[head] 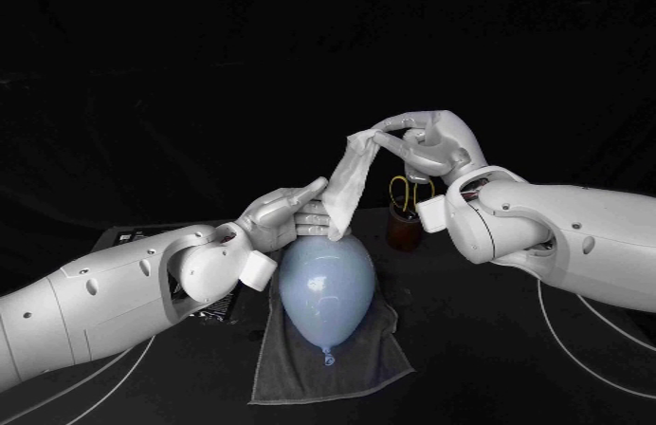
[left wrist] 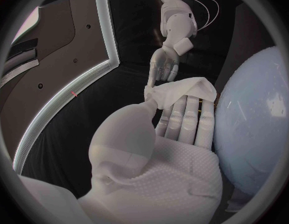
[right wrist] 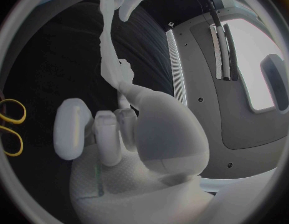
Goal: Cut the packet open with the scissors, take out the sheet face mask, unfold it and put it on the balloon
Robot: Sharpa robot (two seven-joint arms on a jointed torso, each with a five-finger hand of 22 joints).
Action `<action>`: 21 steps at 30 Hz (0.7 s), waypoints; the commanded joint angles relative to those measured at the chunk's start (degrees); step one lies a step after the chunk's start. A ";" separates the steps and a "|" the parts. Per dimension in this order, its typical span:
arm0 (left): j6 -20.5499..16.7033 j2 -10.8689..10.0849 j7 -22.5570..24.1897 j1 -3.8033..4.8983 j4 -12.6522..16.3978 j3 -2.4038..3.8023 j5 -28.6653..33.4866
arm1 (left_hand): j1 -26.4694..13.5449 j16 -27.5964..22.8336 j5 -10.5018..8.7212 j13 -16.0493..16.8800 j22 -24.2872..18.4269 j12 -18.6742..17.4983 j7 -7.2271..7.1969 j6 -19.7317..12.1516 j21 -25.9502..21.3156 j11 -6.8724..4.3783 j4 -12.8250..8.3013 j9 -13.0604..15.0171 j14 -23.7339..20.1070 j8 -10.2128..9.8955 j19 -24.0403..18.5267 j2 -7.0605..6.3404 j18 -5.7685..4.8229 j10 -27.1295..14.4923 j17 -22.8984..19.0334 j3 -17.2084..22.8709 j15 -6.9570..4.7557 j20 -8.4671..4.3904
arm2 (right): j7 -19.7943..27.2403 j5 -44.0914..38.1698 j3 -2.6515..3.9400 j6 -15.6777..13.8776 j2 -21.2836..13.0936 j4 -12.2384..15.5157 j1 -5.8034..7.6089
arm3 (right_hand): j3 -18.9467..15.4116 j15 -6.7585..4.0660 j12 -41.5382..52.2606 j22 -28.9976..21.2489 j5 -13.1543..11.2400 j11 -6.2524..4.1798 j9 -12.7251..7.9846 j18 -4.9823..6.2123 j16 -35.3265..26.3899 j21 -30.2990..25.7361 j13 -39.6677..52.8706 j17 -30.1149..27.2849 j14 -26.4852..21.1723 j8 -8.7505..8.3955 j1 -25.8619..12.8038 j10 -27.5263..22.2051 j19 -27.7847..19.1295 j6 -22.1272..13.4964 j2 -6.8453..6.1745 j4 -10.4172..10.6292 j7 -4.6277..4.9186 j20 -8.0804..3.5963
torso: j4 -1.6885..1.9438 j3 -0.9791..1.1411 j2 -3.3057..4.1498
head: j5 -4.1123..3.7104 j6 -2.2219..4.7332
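Right hand (head: 430,142) pinches the upper end of the sheet mask (head: 350,174); left hand (head: 294,213) is part open, the lower end hanging in front of its fingers, at 12 o'clock of the balloon (head: 325,287); towel (head: 342,373) lies beneath; scissors (head: 406,190) at 2 o'clock, blades hidden in a cup (head: 405,228).

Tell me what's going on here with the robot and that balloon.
The right robot hand holds a white sheet face mask in front of the part-open left hand's fingers, just above a pale blue balloon lying on a grey towel. The right one pinches the higher end. The mask looks bunched, not yet on the balloon. Yellow-handled scissors stand in a holder behind.
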 commanded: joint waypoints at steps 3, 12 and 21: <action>0.80 0.02 0.17 -0.01 0.08 0.03 0.46 | 0.99 -0.24 0.14 0.01 0.05 0.32 4.10 -0.61 -0.29 -0.28 -0.12 0.16 0.38 0.90 -0.26 -0.19 0.55 -0.09 0.00 1.00 0.02 0.06 | 1.15 0.24 0.07 0.08 -0.11 0.19 0.00 | 0.39 -0.37 0.15 10.52 0.13 -0.23 0.09 0.38 0.25 -0.09 10.36 15.05 5.99 0.26 -0.15 2.48 -0.13 0.43 0.60 -0.06 -0.17 -0.37 | -0.03 -0.02 -0.02 | -0.05 -0.04; 0.47 -0.11 0.33 -0.01 0.02 0.02 0.46 | 2.79 -0.39 0.14 -0.03 0.05 0.28 3.82 -1.07 -0.26 -0.49 -1.17 0.63 0.61 3.09 -0.24 -0.83 0.58 0.01 0.01 3.50 -0.13 0.06 | 1.34 0.28 0.08 -0.01 -0.24 0.29 0.00 | 0.48 -0.36 0.19 10.53 0.13 -0.22 0.13 0.37 0.25 -0.04 10.40 15.05 5.99 0.32 -0.18 2.51 -0.12 0.38 0.62 -0.11 -0.16 -0.37 | 0.02 -0.04 -0.01 | -0.10 -0.07; 0.18 -0.18 0.46 -0.18 -0.21 -0.01 0.47 | 3.41 -0.56 0.14 -0.05 0.04 0.21 3.81 -1.77 -0.23 -0.52 -1.82 0.97 0.72 4.82 -0.21 -1.74 0.61 0.02 -0.01 5.52 -0.16 0.06 | 1.57 0.30 0.11 -0.10 -0.45 0.47 0.00 | 0.48 -0.36 0.19 10.53 0.13 -0.22 0.13 0.37 0.25 -0.04 10.40 15.05 5.99 0.32 -0.18 2.51 -0.12 0.38 0.62 -0.11 -0.16 -0.37 | -0.02 -0.04 -0.01 | -0.18 -0.02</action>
